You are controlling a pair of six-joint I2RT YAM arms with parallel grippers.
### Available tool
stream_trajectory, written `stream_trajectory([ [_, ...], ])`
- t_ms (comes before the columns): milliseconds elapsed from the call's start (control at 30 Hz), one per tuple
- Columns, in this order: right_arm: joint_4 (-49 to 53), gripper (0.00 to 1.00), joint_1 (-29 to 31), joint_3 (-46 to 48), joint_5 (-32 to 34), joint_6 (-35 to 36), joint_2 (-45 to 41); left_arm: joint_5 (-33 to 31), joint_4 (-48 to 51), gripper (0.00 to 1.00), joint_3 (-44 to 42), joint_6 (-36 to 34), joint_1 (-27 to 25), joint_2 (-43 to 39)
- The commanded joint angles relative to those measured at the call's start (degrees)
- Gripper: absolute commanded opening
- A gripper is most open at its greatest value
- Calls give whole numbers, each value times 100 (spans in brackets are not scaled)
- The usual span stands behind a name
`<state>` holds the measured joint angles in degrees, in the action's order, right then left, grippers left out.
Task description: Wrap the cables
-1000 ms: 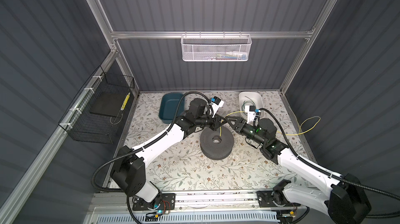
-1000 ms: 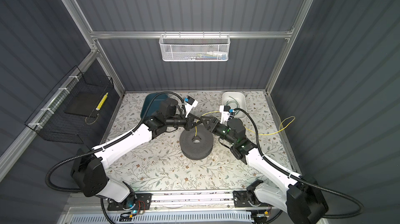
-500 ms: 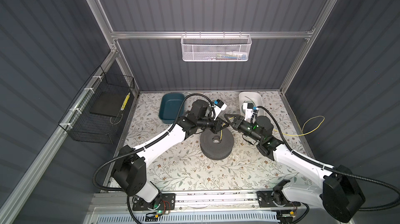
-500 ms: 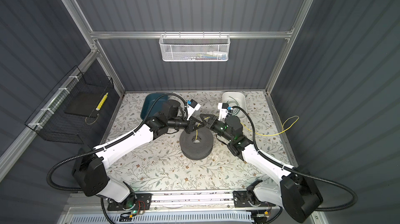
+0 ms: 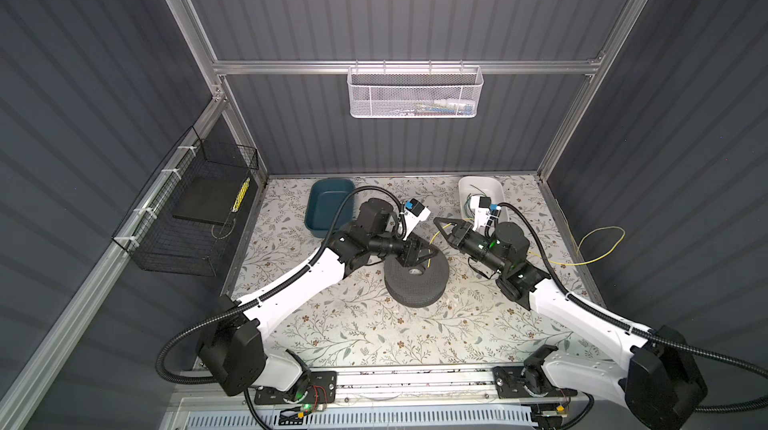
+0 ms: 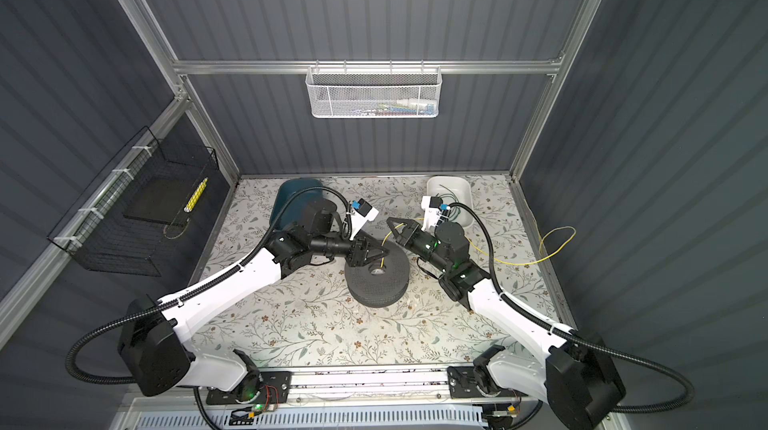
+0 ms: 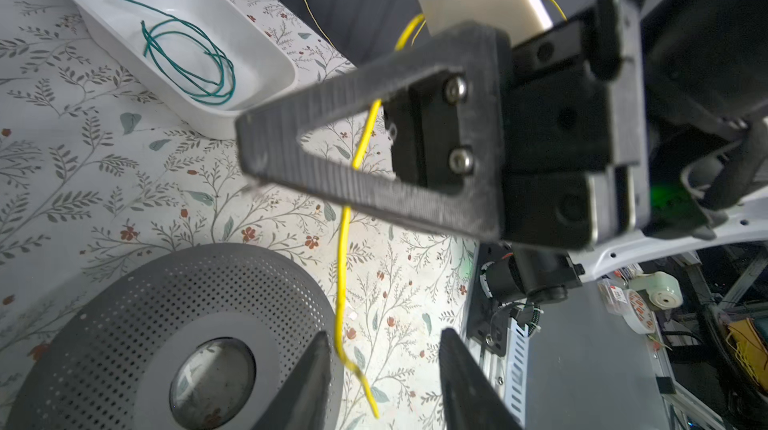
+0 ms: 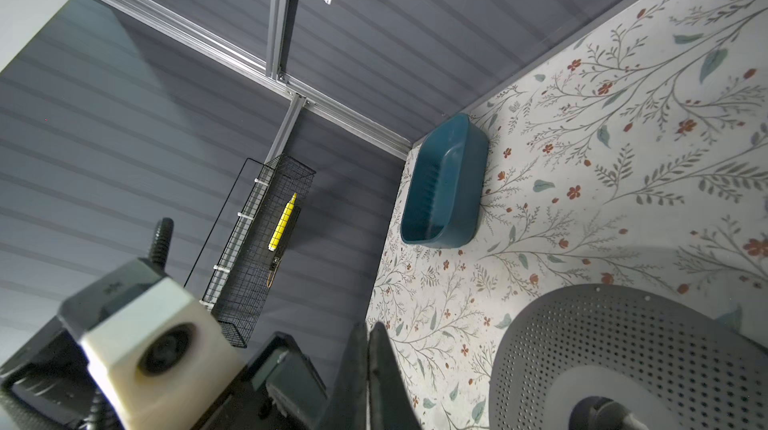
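A dark grey perforated round disc (image 5: pixel 419 288) with a hole through its middle lies flat near the centre of a tabletop covered in a pale floral cloth (image 5: pixel 374 332). Seen from above, a deep teal plastic bin (image 5: pixel 328 207) sits upright behind the disc and to its left, well apart from it. A shallow white tray (image 6: pixel 457 188) sits behind the disc and to its right. High above and behind the disc, a white mesh basket (image 5: pixel 415 93) hangs from an aluminium rail (image 5: pixel 291 67) on the ribbed grey back wall. Its small contents are too blurred to name. Far left of the disc, a black wire basket (image 5: pixel 174 249) hangs on the side wall, holding a flat black pad (image 5: pixel 208 199) and a yellow marker (image 5: pixel 241 195).
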<state>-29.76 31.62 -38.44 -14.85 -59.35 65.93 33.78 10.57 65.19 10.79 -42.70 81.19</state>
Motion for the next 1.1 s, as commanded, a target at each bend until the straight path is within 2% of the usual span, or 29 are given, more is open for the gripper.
stream_trajectory([
  [0, -28, 0, -6, -133, 83, 19, -7, 152, -162, 42, -285, 79, -19, -90],
  [167, -317, 0, -6, -16, 91, -195, 61, 71, -912, 33, -642, 487, -18, -53],
  [433, -374, 0, -11, 76, 153, -252, 56, -64, -1474, 0, -928, 852, -19, 43],
  [533, -411, 0, -7, 100, 87, -262, 89, -194, -1407, 0, -917, 805, -19, -32],
  [600, -377, 15, -7, 97, -44, -229, 113, -255, -1319, 0, -877, 767, -18, -70],
  [733, -350, 32, 7, 176, -200, -249, 112, -286, -1198, 0, -773, 704, -14, -86],
  [833, -331, 30, 30, 243, -289, -242, 113, -293, -1120, 0, -679, 651, -17, -53],
  [933, -307, 24, 46, 296, -301, -227, 77, -300, -1039, 0, -597, 595, -13, 1],
  [1000, -228, 15, 41, 301, -283, -170, 38, -302, -1015, 0, -565, 583, -19, 26],
  [1067, -215, 14, 51, 300, -307, -149, 27, -282, -1013, 0, -552, 587, -19, 35],
])
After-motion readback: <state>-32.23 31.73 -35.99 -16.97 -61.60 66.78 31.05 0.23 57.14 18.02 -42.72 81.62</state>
